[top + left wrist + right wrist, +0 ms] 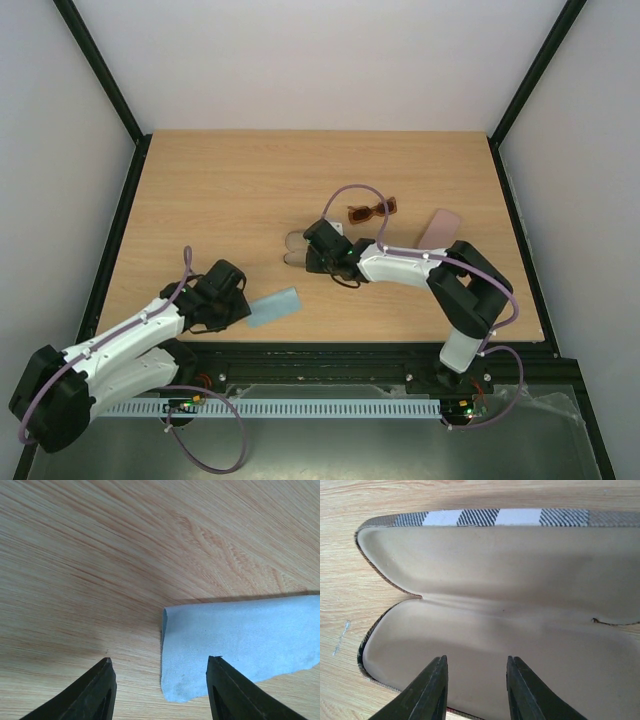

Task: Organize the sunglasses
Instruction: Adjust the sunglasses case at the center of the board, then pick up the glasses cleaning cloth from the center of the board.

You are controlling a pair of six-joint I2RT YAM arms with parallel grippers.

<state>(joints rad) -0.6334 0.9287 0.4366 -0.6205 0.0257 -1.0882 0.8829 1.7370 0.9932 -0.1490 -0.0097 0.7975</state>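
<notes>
The reddish-brown sunglasses (pixel 372 210) lie on the table right of centre, apart from both arms. My right gripper (pixel 312 252) reaches left over an open hard case (pixel 296 248). In the right wrist view the case (pixel 485 580) shows a beige lining and a black-and-white checked outside, and my right gripper (pixel 477 661) hangs open above its lower half with nothing between the fingers. My left gripper (pixel 243 306) is open at the left end of a flat pale-blue pouch (pixel 274 307). From the left wrist camera, the pouch (pixel 240 640) lies flat on the wood, its corner between the spread fingers of the left gripper (pixel 160 664).
A flat pink case (pixel 440 227) lies to the right of the sunglasses. Black frame rails (pixel 118 240) run along the table's sides and near edge. Bare wood (pixel 250 180) fills the far half of the table.
</notes>
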